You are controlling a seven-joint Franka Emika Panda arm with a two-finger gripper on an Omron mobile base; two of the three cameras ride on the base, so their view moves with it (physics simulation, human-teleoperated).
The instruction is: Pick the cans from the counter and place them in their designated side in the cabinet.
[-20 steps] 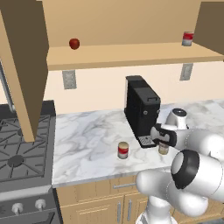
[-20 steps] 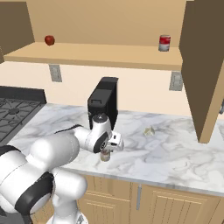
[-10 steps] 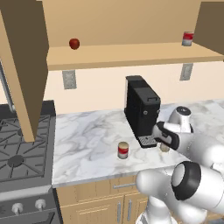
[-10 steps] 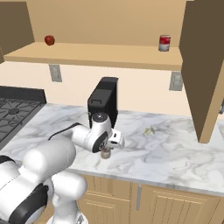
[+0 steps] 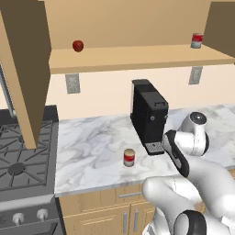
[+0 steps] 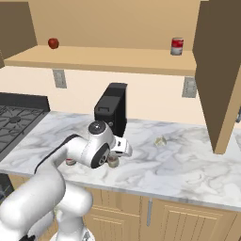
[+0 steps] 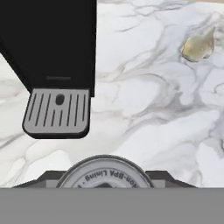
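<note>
My gripper (image 7: 105,181) is shut on a can whose pale round printed lid (image 7: 105,173) shows between the dark fingertips. It hangs just in front of the black coffee machine's drip tray (image 7: 57,111). In the right base view this can (image 6: 113,163) peeks out under the hand, low over the white marble counter (image 6: 155,164); whether it touches the counter I cannot tell. The red-label can (image 5: 129,157) stands on the counter left of the machine. On the cabinet shelf (image 5: 137,57) a small red-and-grey can (image 5: 197,40) marks the right end.
The black coffee machine (image 5: 149,114) stands close behind the hand. A red ball (image 5: 78,45) sits at the shelf's left end. A pale crumpled bit (image 6: 161,140) lies on the counter. An open brown door (image 6: 219,70) hangs at the right; the stove (image 5: 23,156) is at the left.
The arm's elbow has swung forward and to the right. The hand stays in front of the coffee machine with the can in it, a touch higher. The red-label can has not moved.
</note>
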